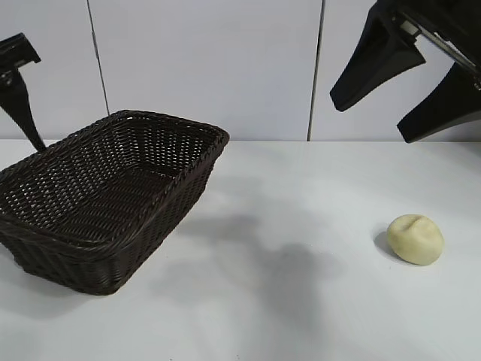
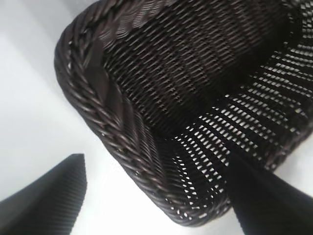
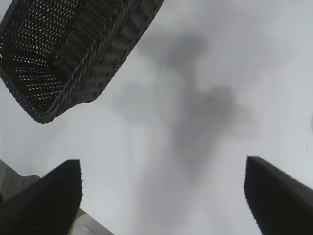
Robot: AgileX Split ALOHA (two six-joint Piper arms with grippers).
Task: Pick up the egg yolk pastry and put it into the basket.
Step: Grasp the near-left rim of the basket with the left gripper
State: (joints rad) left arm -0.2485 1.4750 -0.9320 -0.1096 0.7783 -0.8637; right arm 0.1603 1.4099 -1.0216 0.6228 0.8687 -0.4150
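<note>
One egg yolk pastry [image 1: 415, 239] sits alone on the white table [image 1: 301, 301], well apart from the one basket [image 1: 45, 226] — nothing lies inside it. Two grippers hang above: the right gripper [image 1: 406, 98] over the pastry's side, fingers spread wide, holding nothing — the left gripper [image 2: 156, 196] above the basket's rim, likewise spread and bare.

A white, matte tabletop [image 1: 301, 301] is shown filling the lower part of the exterior view. Behind its far edge, a wall of pale grey panels [image 1: 203, 68] is seen, divided by two thin dark vertical seams [image 1: 316, 68]. Soft grey shadows [image 1: 293, 271] are cast across the middle of the tabletop, indicating diffuse lighting from above.
</note>
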